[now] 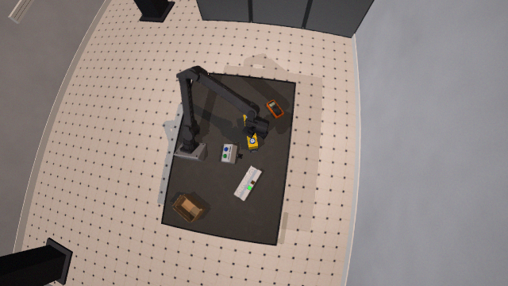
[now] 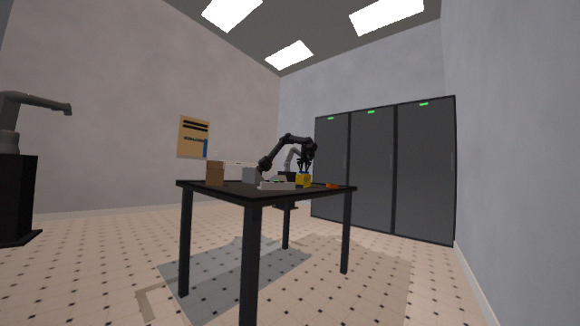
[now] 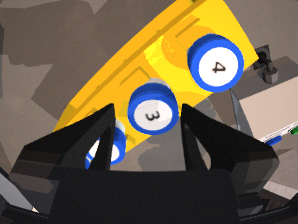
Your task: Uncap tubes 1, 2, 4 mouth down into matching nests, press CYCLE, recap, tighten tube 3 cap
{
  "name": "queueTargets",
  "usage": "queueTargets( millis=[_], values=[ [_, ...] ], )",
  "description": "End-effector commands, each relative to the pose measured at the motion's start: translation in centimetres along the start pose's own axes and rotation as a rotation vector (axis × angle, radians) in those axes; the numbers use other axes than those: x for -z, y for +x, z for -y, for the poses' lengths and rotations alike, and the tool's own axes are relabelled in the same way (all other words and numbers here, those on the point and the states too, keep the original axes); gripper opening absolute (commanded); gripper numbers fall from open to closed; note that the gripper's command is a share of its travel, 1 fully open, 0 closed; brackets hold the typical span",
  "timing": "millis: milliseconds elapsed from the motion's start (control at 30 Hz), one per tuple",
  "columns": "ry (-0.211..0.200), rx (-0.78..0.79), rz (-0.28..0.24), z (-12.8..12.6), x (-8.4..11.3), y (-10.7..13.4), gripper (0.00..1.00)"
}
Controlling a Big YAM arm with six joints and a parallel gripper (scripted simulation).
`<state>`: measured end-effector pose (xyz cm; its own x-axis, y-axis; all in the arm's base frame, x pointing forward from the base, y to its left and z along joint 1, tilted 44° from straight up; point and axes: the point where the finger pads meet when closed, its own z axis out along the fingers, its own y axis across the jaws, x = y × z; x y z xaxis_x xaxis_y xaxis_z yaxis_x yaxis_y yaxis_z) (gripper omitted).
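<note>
top view: we find the pincer (image 1: 251, 135) (image 2: 304, 170) (image 3: 148, 110) at the end of the arm (image 1: 226, 94) (image 2: 276, 151), above the yellow station (image 1: 253, 147) (image 2: 303, 180) (image 3: 240, 37). cap 4 (image 1: 252, 141) (image 3: 216, 66) shows beside the pincer. the key box (image 1: 229, 159) (image 3: 275, 102), with its blue key (image 1: 225, 149) (image 3: 273, 140) and green key (image 1: 225, 156) (image 3: 295, 130), sits near the pincer, toward the arm's base. the tray (image 1: 243, 192) (image 2: 277, 186) lies farther from the pincer, past the cap 4 end of the station; its green lamp (image 1: 249, 187) (image 2: 275, 180) is lit. we locate the bin (image 1: 194, 214) (image 2: 215, 174) well apart from the pincer and the meter (image 1: 275, 109) (image 2: 332, 186) nearer, on the side opposite the tray.

exterior view: we see the pincer pointing down, directly over the station on the table (image 1: 214, 222) (image 2: 217, 187).

wrist view: we read the pincer as partly spread, one finger to each side of cap 3 (image 3: 152, 112), with a visible gap at both sides; it grips nothing. cap 3 is seated on its tube. cap 4 is on the station, up and to the picture's right of the pincer. another cap (image 3: 118, 149) is partly hidden behind the picture-left finger; we cannot read its number.
</note>
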<state>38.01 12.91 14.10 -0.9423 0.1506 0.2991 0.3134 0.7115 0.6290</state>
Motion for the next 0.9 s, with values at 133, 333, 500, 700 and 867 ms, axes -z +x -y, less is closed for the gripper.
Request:
queueTargets(
  millis=[133, 333, 500, 700, 867],
  values=[
    [-0.012, 0.027, 0.045, -0.9, 3.7, -0.9, 0.49],
    [-0.009, 0.023, 0.042, -0.7, 5.4, -0.9, 0.49],
    [-0.003, 0.080, 0.013, 1.3, 4.3, 0.5, 0.00],
    [-0.004, 0.355, 0.004, 4.7, 3.9, 1.4, 0.00],
    [-0.009, 0.346, -0.006, 7.2, 3.6, 2.1, 0.00]
  ],
)
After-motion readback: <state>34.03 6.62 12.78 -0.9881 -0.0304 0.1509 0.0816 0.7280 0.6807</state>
